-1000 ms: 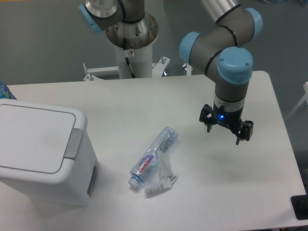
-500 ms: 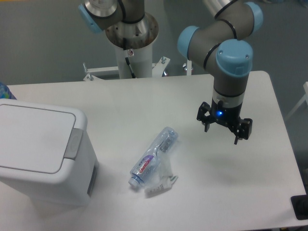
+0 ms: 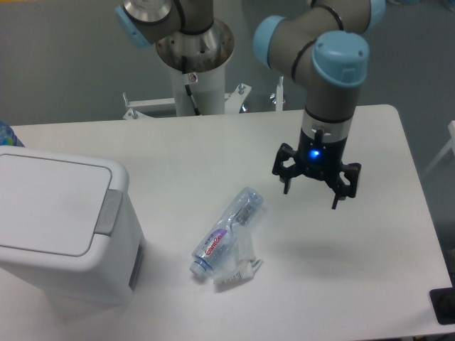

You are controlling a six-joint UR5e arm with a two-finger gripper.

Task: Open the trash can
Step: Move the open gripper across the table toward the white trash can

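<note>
The trash can is a large white boxy bin at the left front of the table. Its flat lid lies shut, with the grey push latch on its right edge. My gripper hangs open and empty above the table, far right of the bin and right of a crushed bottle.
A crushed clear plastic bottle lies on the table between the bin and my gripper, with a scrap of clear plastic by it. The arm's base column stands behind the table's far edge.
My gripper has moved left, towards the bottle and the bin, and risen slightly. The bin and the bottle have not moved.
</note>
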